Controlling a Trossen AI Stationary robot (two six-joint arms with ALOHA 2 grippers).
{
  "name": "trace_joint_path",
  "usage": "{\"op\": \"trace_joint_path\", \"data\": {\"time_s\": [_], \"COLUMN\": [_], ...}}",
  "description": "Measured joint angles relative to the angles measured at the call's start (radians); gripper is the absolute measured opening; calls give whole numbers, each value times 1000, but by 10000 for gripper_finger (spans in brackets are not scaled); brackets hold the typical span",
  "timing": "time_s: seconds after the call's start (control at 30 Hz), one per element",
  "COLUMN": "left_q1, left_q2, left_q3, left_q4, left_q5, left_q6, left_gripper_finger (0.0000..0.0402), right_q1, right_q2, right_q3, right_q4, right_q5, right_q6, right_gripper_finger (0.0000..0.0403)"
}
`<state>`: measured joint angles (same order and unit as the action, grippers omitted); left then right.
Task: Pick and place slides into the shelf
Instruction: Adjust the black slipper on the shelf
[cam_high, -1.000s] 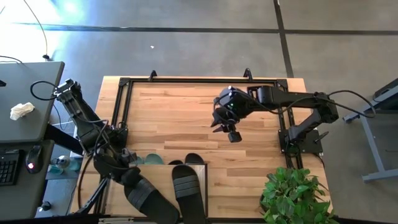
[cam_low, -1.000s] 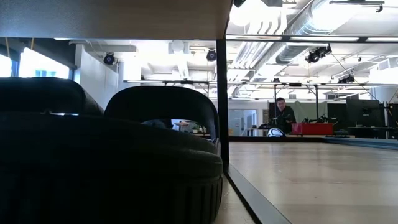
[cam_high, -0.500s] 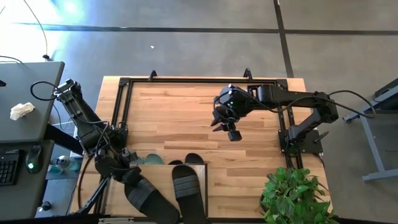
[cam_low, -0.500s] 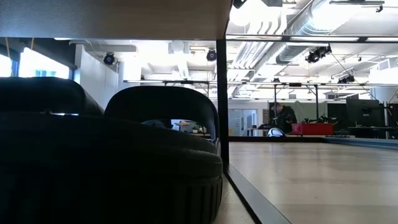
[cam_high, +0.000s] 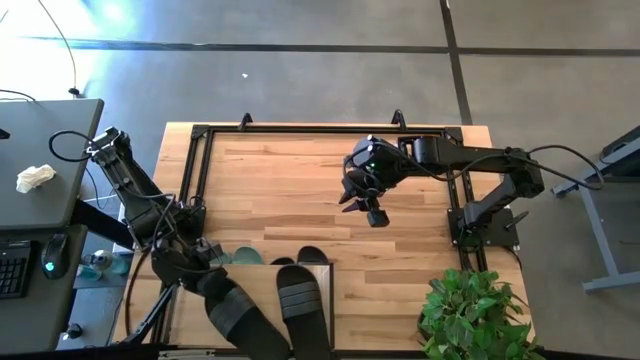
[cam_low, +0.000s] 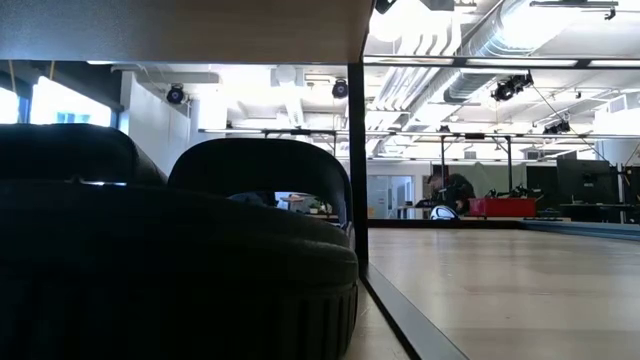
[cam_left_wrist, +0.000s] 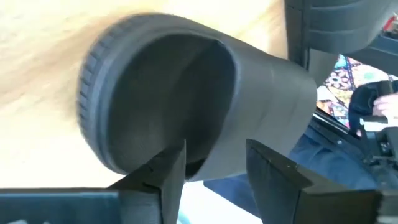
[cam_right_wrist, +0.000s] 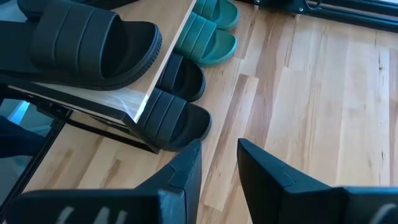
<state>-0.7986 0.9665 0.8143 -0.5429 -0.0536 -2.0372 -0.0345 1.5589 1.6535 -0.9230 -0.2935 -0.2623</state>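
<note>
Two grippers on record. Left gripper (cam_high: 203, 272): at the near left corner of the table, fingers (cam_left_wrist: 163, 180) parted with a clear gap, standing at the toe end of a black slide (cam_left_wrist: 186, 99) but not clamped on it. That slide (cam_high: 240, 318) lies on the shelf's top board (cam_high: 318, 273), angled, hanging over the near edge. Second black slide (cam_high: 302, 312): same board, just beside the first, lengthwise toward the near edge.

Right gripper (cam_high: 362, 208): over the middle of the table (cam_high: 300, 180), well apart from the shelf, fingers (cam_right_wrist: 186, 171) parted, nothing between them.

Lower level, per right wrist view: two black slides (cam_right_wrist: 177, 118) side by side under the top board, toes poking out past its edge; two green slides (cam_right_wrist: 208, 37) next along, also side by side.

Shelf frame (cam_right_wrist: 93, 127): dark metal, under the light wood board.

Potted plant (cam_high: 475, 315): near right corner of the table.

Low view: dark slide (cam_low: 250, 200) close to the lens beneath the shelf board; a person (cam_low: 450, 190) far off in the room.
</note>
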Motion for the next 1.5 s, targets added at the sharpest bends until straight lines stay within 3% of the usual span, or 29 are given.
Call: {"op": "trace_joint_path", "data": {"time_s": [0.87,1.0,1.2,1.5], "left_q1": [0,1,0,0], "left_q2": [105,105,104,94], "left_q3": [1,1,1,1], "left_q4": [150,146,146,144], "left_q5": [-4,-10,-16,-18], "left_q6": [109,132,177,223], "left_gripper_finger": [136,106,16,6], "right_q1": [0,-2,-13,-26], "right_q2": [1,1,1,1], "right_q3": [0,0,0,0], "right_q4": [15,15,15,15], "right_q5": [-3,-3,-2,3], "right_q6": [0,0,0,-4], "right_gripper_finger": [94,94,94,94]}}
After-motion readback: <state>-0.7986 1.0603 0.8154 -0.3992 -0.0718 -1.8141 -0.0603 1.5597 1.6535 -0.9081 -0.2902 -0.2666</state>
